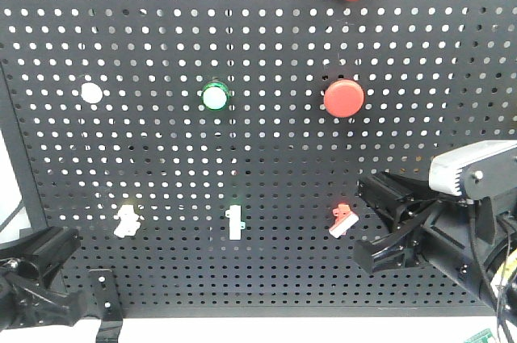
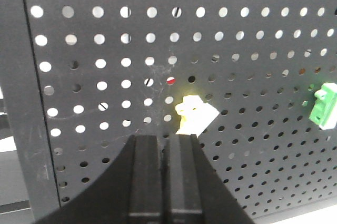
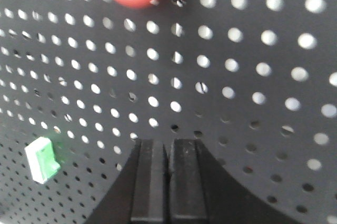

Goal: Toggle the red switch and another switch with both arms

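My left hand (image 2: 164, 139) is closed narrow, jaws together, with the pale yellow switch (image 2: 194, 116) just above its tips. My right hand (image 3: 168, 145) is closed narrow too; the red switch (image 1: 343, 220) sits near, to its left.

Matt black perforated panel (image 1: 161, 157) faintly scuffed, smooth red plastic push button (image 1: 344, 98), smooth plastic pale yellow switch (image 2: 195, 114) just ahead of the matt black left gripper (image 2: 165, 142), smooth light grey housing (image 1: 472, 167)
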Available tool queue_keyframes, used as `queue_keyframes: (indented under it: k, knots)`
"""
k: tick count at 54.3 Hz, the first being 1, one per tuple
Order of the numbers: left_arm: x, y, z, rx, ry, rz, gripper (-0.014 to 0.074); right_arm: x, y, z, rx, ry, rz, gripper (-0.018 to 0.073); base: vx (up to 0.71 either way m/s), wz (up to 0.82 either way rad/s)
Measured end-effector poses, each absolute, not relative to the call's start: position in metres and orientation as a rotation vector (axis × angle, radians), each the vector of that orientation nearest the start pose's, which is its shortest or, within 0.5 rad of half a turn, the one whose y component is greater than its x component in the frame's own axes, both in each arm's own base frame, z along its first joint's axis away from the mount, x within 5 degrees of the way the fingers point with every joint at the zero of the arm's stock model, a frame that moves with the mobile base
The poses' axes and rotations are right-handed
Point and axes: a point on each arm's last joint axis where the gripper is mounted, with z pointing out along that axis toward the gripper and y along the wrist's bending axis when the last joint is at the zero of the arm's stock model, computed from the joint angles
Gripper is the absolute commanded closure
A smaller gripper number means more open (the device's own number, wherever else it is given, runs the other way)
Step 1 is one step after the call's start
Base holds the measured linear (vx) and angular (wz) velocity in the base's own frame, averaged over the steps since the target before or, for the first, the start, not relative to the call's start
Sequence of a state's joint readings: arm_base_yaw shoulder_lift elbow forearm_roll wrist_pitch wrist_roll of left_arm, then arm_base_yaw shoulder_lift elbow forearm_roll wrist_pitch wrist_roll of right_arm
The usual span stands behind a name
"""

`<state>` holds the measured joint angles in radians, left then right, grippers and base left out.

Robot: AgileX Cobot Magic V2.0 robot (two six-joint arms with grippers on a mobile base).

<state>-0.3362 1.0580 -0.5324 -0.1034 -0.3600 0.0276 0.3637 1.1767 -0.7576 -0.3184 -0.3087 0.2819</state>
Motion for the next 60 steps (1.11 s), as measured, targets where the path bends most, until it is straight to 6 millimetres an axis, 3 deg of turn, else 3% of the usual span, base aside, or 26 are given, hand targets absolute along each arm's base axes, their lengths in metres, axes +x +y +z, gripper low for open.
queue_keyframes:
  k: [33,41,54,60]
  knots:
    - [0.204,-0.068,0.291,0.192,1.641,-0.278,0.0594,0.242,0.101,0.334,-0.383,1.579,0.338,0.0568,0.0,0.0]
    - [0.178,-0.053,0.274,0.166,1.628,-0.255,0.0594,0.242,0.101,0.334,-0.383,1.579,0.338,0.0568,0.0,0.0]
    - [0.115,-0.016,0.224,-0.015,1.615,-0.207,0.0594,0.242,0.101,0.334,-0.383,1.579,0.338,0.0568,0.0,0.0]
    - [0.095,-0.008,0.21,-0.063,1.568,-0.185,0.0594,0.242,0.101,0.334,-0.383,1.579,0.338,0.0568,0.0,0.0]
